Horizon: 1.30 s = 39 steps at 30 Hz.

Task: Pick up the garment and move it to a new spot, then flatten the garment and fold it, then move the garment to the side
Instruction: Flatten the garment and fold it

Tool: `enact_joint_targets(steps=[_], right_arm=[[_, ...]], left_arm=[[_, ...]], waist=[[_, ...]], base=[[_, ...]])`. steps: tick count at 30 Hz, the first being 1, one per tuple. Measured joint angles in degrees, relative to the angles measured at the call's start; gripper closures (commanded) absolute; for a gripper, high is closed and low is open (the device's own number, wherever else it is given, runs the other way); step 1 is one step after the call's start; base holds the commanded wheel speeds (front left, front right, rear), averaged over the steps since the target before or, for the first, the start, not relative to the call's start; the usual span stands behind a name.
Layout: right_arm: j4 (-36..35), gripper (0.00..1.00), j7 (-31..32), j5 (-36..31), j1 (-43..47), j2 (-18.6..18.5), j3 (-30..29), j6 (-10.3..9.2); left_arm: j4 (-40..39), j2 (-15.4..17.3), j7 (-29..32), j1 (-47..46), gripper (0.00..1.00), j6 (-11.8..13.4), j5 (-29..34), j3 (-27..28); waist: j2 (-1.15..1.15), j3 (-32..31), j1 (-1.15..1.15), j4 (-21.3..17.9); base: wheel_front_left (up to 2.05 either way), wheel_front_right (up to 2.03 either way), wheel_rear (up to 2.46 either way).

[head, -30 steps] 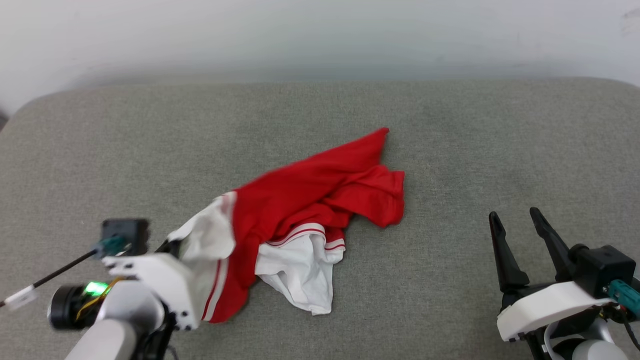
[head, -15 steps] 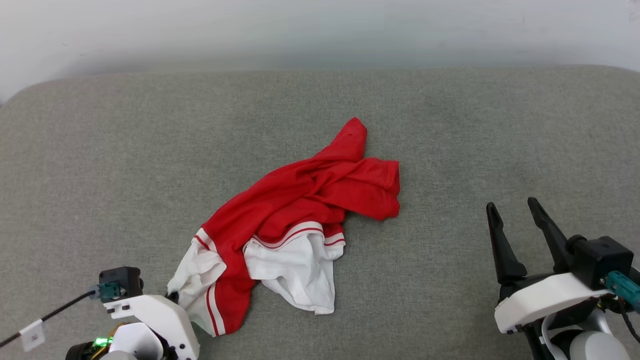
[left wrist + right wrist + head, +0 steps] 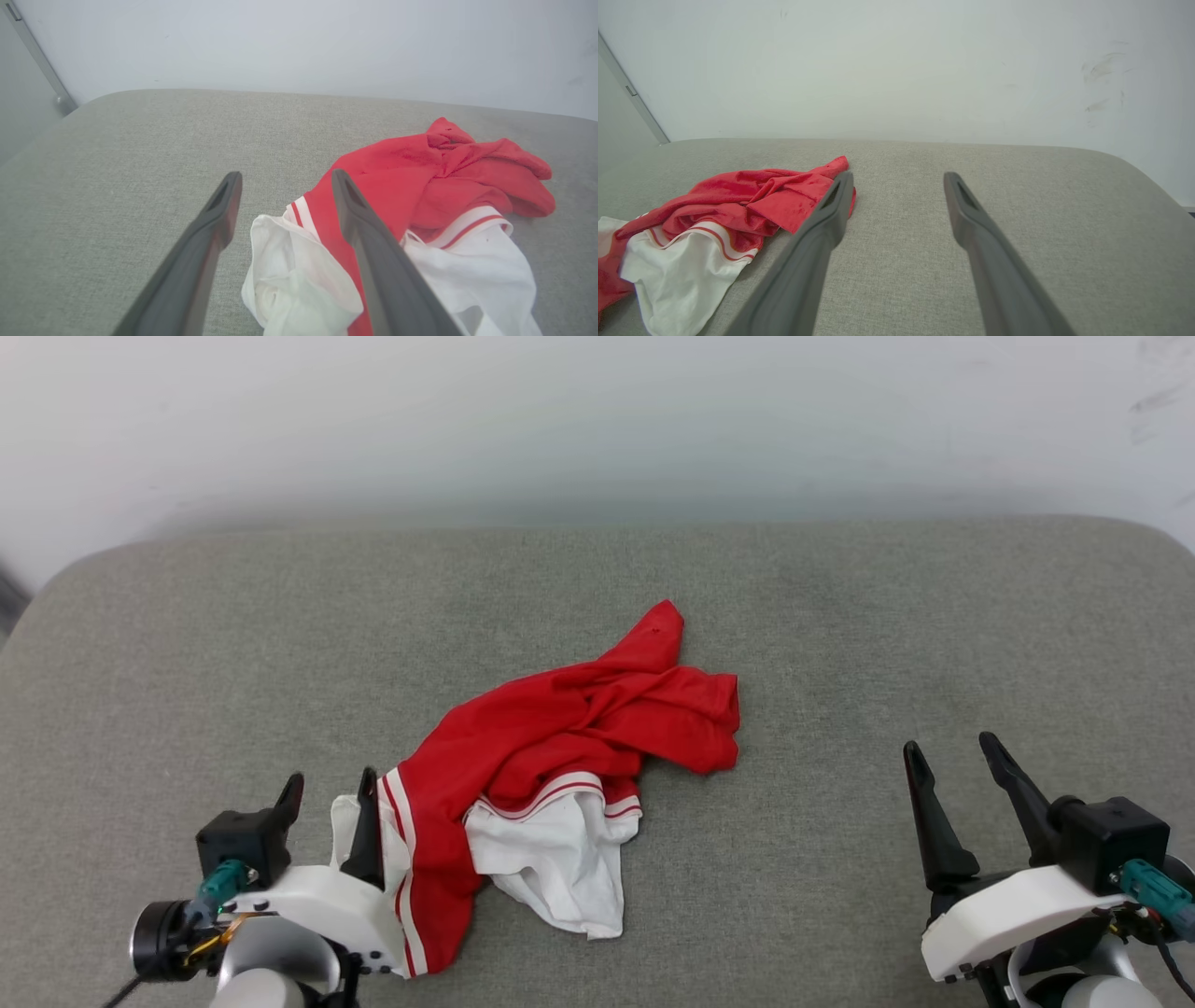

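The garment (image 3: 560,756) is a red shirt with white sleeves and red-and-white trim, lying crumpled in a heap near the middle of the grey cushion. Its letters and number are hidden in the folds. My left gripper (image 3: 329,791) stands open at the heap's left end, its right finger over the white sleeve. In the left wrist view the garment (image 3: 420,186) lies to the right of the open left gripper (image 3: 285,179), one white sleeve below the fingers. My right gripper (image 3: 950,751) is open at the lower right, apart from the cloth. From the right wrist, the garment (image 3: 728,200) lies left of the right gripper (image 3: 896,177).
The grey cushion (image 3: 934,616) spans the view, with rounded far corners and a pale wall (image 3: 597,420) behind it. A metal strip (image 3: 37,60) runs down the wall at the far left.
My left gripper, shut on the white sleeve and lifting it a second ago, has lowered it, opened and let go. The garment has settled in a heap. The camera shifted.
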Motion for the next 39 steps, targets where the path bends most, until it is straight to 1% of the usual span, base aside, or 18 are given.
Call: enact_joint_targets(steps=[5, 9, 13, 17, 21, 23, 25, 28, 30, 33, 34, 35, 36, 39], right_arm=[[-0.14, 0.0, 0.33, -0.16, 0.51, 0.0, -0.14, 0.0], [-0.43, 0.0, 0.75, -0.18, 1.13, -0.01, -0.3, 0.0], [-0.83, 0.0, 0.83, -0.19, 1.14, 0.0, -0.3, 0.0], [-1.24, 0.0, 1.0, -0.26, 1.09, 0.0, -0.09, 0.0], [-1.48, 0.0, 0.99, -0.25, 0.82, 0.0, 0.03, 0.0], [-1.55, 0.0, 0.8, -0.24, 0.71, 0.0, 0.04, 0.0], [-1.56, 0.0, 0.71, -0.16, 0.08, 0.0, 0.07, 0.0], [-1.72, 0.0, 0.21, -0.14, -0.74, 0.0, 0.03, 0.01], [-1.68, 0.0, -0.09, -0.08, -1.22, 0.0, 0.02, 0.0], [-1.55, 0.0, -0.54, 0.0, -1.86, 0.0, 0.13, 0.0], [-1.45, 0.0, -0.73, 0.01, -1.99, 0.0, 0.15, 0.0], [-1.35, 0.0, -0.76, 0.01, -2.16, 0.0, 0.25, 0.0], [-1.25, 0.0, -0.78, 0.01, -2.24, 0.0, 0.25, 0.0], [-0.83, 0.0, -0.99, 0.01, -2.43, 0.0, 0.15, 0.0]], left_arm=[[-5.65, -0.76, -3.42, 0.8, 0.0, 1.83, 3.08, -1.59], [-8.44, -1.19, -2.07, 1.41, 0.0, 1.81, 4.23, -4.16], [-8.76, -1.38, 2.56, -0.21, 0.0, -0.44, 4.35, -7.73], [-7.36, -1.68, 8.7, -3.8, 0.0, -4.03, 4.08, -11.6], [-4.28, -2.29, 16.28, -6.45, 0.0, -7.78, 3.04, -15.91], [-2.43, -2.55, 19.45, -7.71, 0.0, -9.22, 2.43, -17.31], [-0.18, -2.65, 22.42, -9.0, 0.0, -10.17, 2.04, -18.42], [3.44, -2.83, 26.02, -10.99, 0.0, -10.94, 1.58, -19.36], [5.71, -2.9, 27.35, -11.94, 0.0, -11.21, 1.44, -19.63], [9.05, -3.15, 30.76, -13.49, 0.0, -12.44, 0.62, -20.5], [9.75, -3.31, 31.66, -14.27, 0.11, -12.99, 0.25, -20.71], [10.45, -3.44, 32.21, -14.86, 0.58, -13.3, 0.11, -20.91], [11.11, -3.69, 32.55, -15.25, 1.0, -13.79, -0.03, -21.14], [12.87, -4.14, 32.83, -16.47, 1.0, -15.27, -0.3, -21.85]], waist=[[0.0, -1.33, 0.0, -0.27], [0.0, -1.9, 0.0, -0.55], [0.0, -1.67, 0.0, -0.72], [0.0, -0.95, 0.0, -1.09], [0.0, 0.18, 0.0, -1.7], [0.0, 0.98, 0.0, -1.99], [0.0, 1.84, 0.0, -2.29], [0.0, 3.3, 0.0, -2.75], [0.0, 4.26, 0.0, -3.08], [0.0, 5.51, 0.0, -3.57], [0.0, 5.81, 0.0, -3.73], [0.0, 6.02, 0.0, -3.89], [0.0, 6.15, 0.0, -4.05], [0.0, 6.1, 0.0, -4.3]], base=[[0.0, 0.0, 0.0], [0.0, 0.0, 0.0], [0.0, 0.0, 0.0], [0.0, 0.0, 0.0], [0.0, 0.0, 0.0], [0.0, 0.0, 0.0], [0.0, 0.0, 0.0], [0.0, 0.0, 0.0], [0.0, 0.0, 0.0], [0.0, 0.0, 0.0], [0.0, 0.0, 0.0], [0.0, 0.0, 0.0], [0.0, 0.0, 0.0], [0.0, 0.0, 0.0]])
